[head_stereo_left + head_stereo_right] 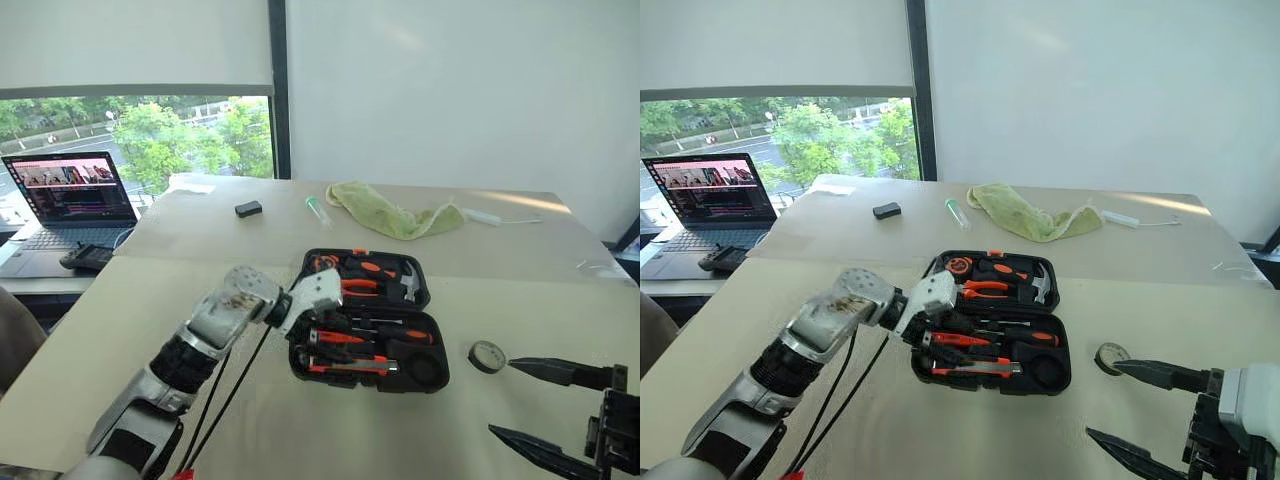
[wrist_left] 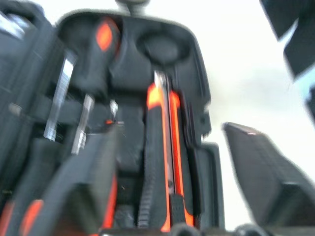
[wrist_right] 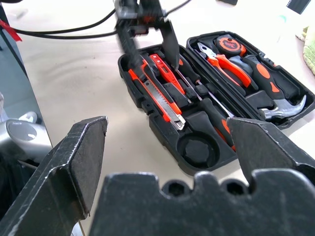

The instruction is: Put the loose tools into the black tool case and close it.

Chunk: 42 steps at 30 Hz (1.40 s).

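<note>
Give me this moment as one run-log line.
case: open | utility knife: in recess | tape roll: on table, right of case | left gripper: over case, empty | right gripper: open, near tape

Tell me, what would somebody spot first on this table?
The open black tool case in the middle of the table, packed with orange-and-black tools. The left gripper hangs over its near half, and a small tape roll lies loose to the case's right, near the open right gripper.

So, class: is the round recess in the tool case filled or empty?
Empty: the round recess in the black tool case holds nothing, and the tape roll lies outside on the table.
</note>
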Motion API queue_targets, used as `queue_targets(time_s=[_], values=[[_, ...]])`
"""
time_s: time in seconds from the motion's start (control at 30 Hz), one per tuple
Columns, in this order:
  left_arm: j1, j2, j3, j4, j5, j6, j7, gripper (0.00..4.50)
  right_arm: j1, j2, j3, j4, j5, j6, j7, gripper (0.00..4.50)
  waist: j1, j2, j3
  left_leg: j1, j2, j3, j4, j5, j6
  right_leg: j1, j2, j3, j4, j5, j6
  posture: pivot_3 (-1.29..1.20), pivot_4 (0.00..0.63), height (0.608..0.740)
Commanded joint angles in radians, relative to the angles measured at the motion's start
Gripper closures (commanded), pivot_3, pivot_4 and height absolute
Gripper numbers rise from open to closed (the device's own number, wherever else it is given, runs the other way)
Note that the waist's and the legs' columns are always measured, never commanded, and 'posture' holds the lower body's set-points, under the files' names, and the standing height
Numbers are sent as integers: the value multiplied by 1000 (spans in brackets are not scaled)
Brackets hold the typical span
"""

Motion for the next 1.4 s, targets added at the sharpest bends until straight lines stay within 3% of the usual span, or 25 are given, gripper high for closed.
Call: queue_targets(time_s=[0.03,0.17,0.37,0.67,0.83,0.9,1.0,1.07,1.17,1.27,1.4], values=[[61,-50,18,36,-23,-100,44,3069,-9,8,5,-42,4,5,-30,0,2,0,0,0,0,0,0,0,0,0,0,0,0,0,0,0,150,740],[138,-80,14,109,10,-259,83,4459,8,17,-15,-56,9,9,-34,0,-1,0,0,0,0,0,0,0,0,0,0,0,0,0,0,0,150,740],[177,-127,-23,252,107,-350,200,4459,49,33,-58,-89,31,18,-48,0,4,0,0,0,0,0,0,0,0,1,-2,0,0,1,0,0,150,740],[214,-127,-117,372,204,-446,191,4459,58,21,-73,-96,47,32,-65,0,2,1,-5,7,0,0,-1,-1,1,7,-4,0,-1,0,-1,0,150,740],[232,-101,-181,449,314,-677,203,4459,39,19,-28,-110,33,47,-107,0,4,1,-8,15,0,0,-2,-2,3,17,-11,-3,-3,-5,-6,0,150,740],[236,-105,-154,450,295,-704,201,4459,19,16,-1,-115,21,73,-167,0,3,1,-12,18,0,0,-3,-3,3,18,-14,-3,-4,-6,-5,0,150,740],[248,-118,-12,302,110,-563,186,4459,-31,25,63,-127,-36,120,-314,0,-2,4,-14,20,0,0,-4,-3,3,18,-16,-3,-5,-6,-5,0,150,740],[248,-55,53,171,13,-475,126,4459,-57,10,112,-137,-68,201,-420,0,-8,9,-13,16,0,0,-4,-3,3,16,-16,-2,-3,-6,-4,0,150,740],[226,8,127,55,-114,-321,84,3762,-87,-19,136,-131,-64,292,-503,0,-14,7,-10,6,1,-1,-4,0,-2,5,-15,-3,1,-5,-6,0,150,740],[206,81,180,-28,-190,-223,53,2611,-129,-144,154,-92,-45,462,-540,0,-14,9,-9,1,0,-1,-4,1,-3,-1,-8,-4,3,-1,-2,0,150,740],[180,167,239,-124,-290,-97,29,1150,-302,-282,267,47,-17,594,-553,0,-22,2,-4,1,-1,0,-3,0,0,0,-6,-3,-1,-2,-3,0,150,740]])
